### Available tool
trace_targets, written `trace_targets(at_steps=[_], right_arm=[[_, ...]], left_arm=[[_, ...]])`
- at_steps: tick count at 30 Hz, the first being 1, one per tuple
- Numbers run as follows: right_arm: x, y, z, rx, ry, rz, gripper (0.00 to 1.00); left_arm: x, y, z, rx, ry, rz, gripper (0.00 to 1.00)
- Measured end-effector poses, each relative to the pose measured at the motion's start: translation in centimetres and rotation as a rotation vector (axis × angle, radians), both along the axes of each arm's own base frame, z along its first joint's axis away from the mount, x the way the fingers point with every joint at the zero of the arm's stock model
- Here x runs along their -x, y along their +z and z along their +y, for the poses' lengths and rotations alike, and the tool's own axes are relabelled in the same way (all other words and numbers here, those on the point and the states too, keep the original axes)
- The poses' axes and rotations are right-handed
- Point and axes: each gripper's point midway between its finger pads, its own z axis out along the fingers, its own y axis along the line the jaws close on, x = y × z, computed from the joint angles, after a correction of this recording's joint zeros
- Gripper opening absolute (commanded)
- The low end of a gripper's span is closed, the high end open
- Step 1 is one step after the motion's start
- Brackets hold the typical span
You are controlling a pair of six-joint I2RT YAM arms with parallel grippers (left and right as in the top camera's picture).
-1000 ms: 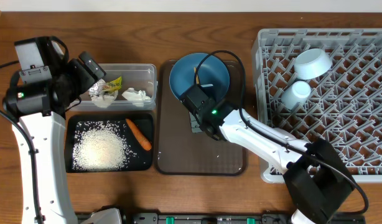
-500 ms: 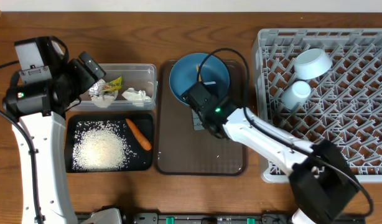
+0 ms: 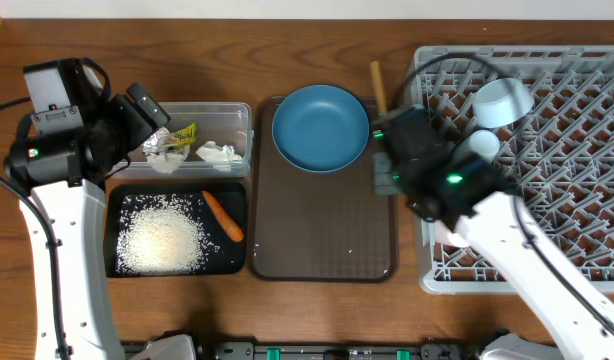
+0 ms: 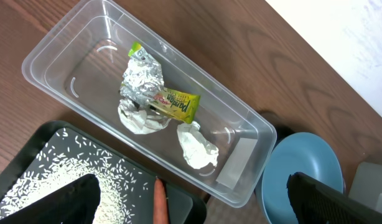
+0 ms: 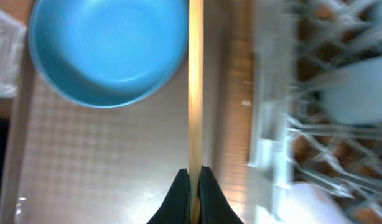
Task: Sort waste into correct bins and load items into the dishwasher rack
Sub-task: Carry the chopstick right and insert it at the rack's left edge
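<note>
My right gripper (image 5: 195, 182) is shut on the wooden chopsticks (image 5: 195, 87). They stick out forward between the blue plate (image 5: 110, 50) and the dishwasher rack (image 5: 315, 93). Overhead, the chopsticks' tip (image 3: 378, 78) shows at the rack's (image 3: 587, 150) left edge, beyond the right gripper (image 3: 385, 140). A white bowl (image 3: 502, 100) and a white cup (image 3: 477, 150) sit in the rack. My left gripper (image 4: 191, 205) hangs open over the clear tub (image 4: 54, 43), which holds the wrapper (image 4: 172, 104) and tissue (image 4: 197, 146). The black tray (image 3: 237, 260) holds rice (image 3: 162, 240) and the carrot (image 3: 223, 216).
The plate (image 3: 320, 127) rests at the far end of a dark-brown serving tray (image 3: 322, 240) between the bins and the rack. The right arm crosses the rack's near-left corner. The left arm stands at the table's left side.
The right arm has swung right, from over the plate to the rack's left edge, carrying the chopsticks. The left arm has not moved.
</note>
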Motion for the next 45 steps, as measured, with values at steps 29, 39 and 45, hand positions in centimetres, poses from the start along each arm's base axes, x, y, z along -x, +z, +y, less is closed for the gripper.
trace_targets(at_steps=[29,39,45], right_arm=[[-3.1,-3.7,-9.5,0.113,-0.021,0.132,0.01],[-3.5,-6.7,-9.3,0.131,-0.001,0.216,0.38],[-3.4,-6.7,-9.3,0.132,0.001,0.214,0.38]], left_arm=[[0.0,0.0,0.0,0.0,0.0,0.0,0.98],[0.0,0.0,0.0,0.0,0.0,0.0,0.98],[0.0,0.0,0.0,0.0,0.0,0.0,0.98]])
